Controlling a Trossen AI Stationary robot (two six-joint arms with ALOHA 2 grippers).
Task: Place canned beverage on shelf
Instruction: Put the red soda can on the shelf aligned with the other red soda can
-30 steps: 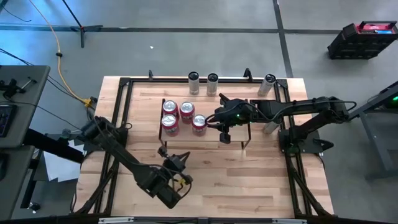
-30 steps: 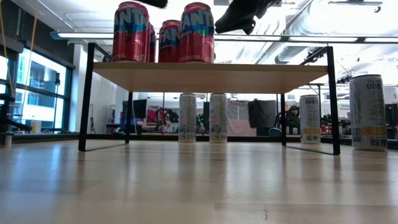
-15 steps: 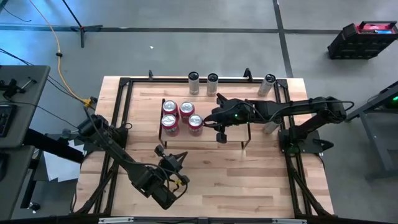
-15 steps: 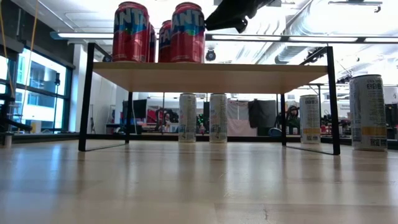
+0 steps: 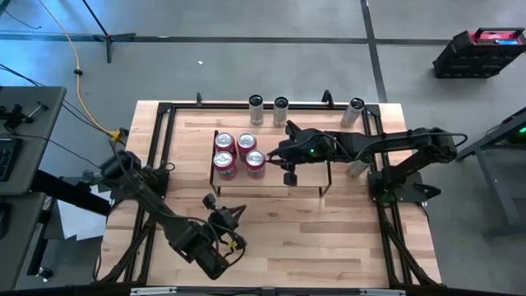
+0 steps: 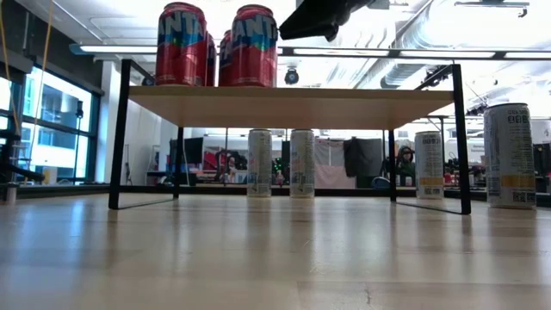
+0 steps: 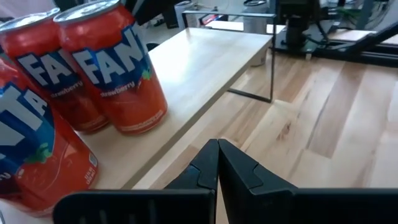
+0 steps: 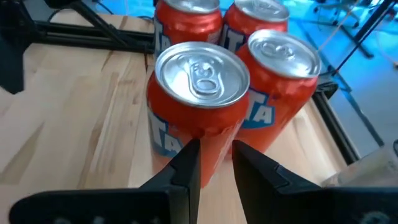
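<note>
With the right gripper (image 8: 216, 152) holding its jaws narrowly apart and empty just beside the near-right red can (image 8: 199, 93) at the shelf's (image 5: 275, 182) left end, a careless shove could topple it into the other cans (image 5: 224, 150), while the left gripper (image 7: 217, 146) waits pinched closed nearer.

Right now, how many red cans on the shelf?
4, in a square cluster at the shelf's left end: back-left, back-right, front-left, front-right. None seems hidden.

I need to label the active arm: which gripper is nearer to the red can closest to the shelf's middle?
The right. The right gripper is right beside that red can on the shelf. The left gripper stays off the shelf, over the table in front.
</note>
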